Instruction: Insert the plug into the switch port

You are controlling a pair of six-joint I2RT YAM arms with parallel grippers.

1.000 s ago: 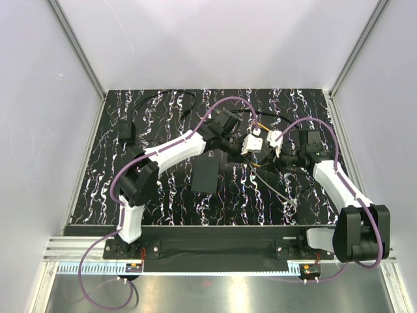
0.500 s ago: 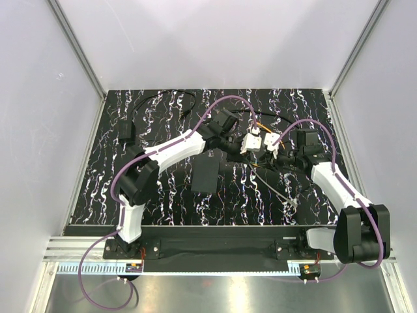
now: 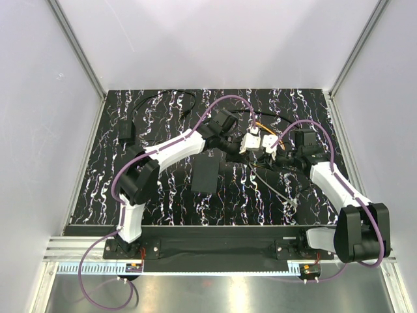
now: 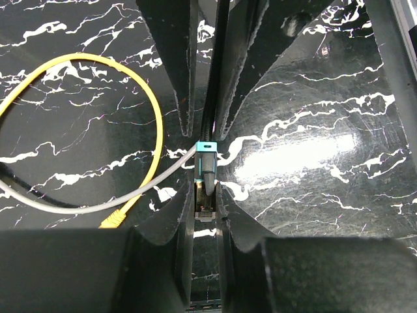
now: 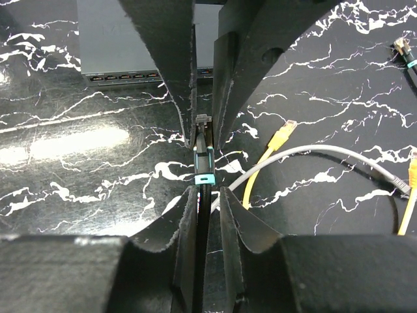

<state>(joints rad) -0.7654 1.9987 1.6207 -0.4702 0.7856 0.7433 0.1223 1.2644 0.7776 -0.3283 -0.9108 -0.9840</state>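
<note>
Top external view: the two arms meet over the far middle of the marbled surface (image 3: 163,202), the left pincer (image 3: 253,144) and the right pincer (image 3: 271,149) tip to tip. In the left wrist view, the left pincer is clamped narrow on the clear tip of the plug (image 4: 206,171), which wears a teal band (image 4: 206,147). The right pincer's fingers (image 5: 176,225) flank the plug's black cable (image 5: 202,248) at a narrow gap; we cannot tell whether they pinch it. The flat black box (image 3: 207,176) lies left of the pincers and nearer the arms' bases, apart from the plug, its edge with the switch port (image 5: 124,76) facing the right wrist camera. A yellow cable (image 4: 156,124) and a grey cable (image 4: 91,207) lie on the surface below.
</note>
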